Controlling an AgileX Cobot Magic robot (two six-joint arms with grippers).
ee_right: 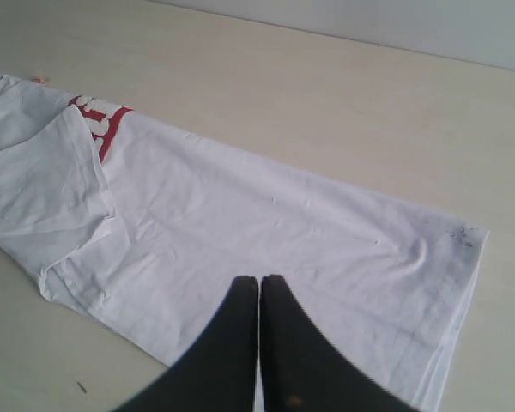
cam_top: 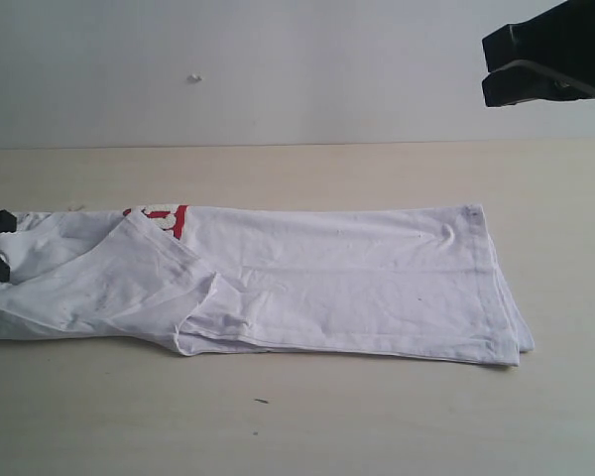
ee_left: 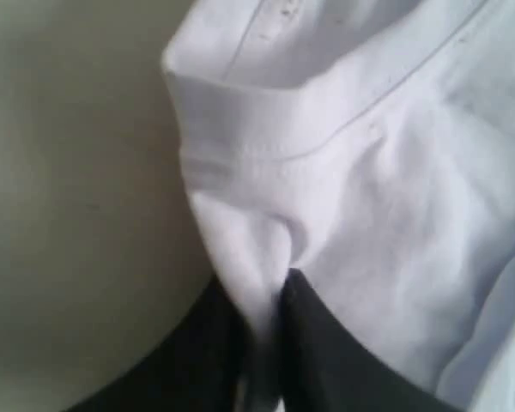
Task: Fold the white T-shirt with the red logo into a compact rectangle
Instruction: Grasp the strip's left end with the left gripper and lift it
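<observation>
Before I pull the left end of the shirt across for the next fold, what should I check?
1. Hold of the left gripper: ok, a pleat of the shirt is pinched between its fingers.
2. All layers caught in that pinch: cannot tell.
3. Clearance of the right gripper: ok, raised off the cloth, fingers together, holding nothing.
4. Is the sleeve tucked flat: not ok, it lies rumpled at the near edge.
5. Is the hem end resting flat on the table: ok.

The right tool (ee_right: pixel 259 281) has tapered black fingers (ee_right: pixel 227 343) (matte, seemingly plastic); the left tool (ee_left: pixel 264 287) looks alike.
</observation>
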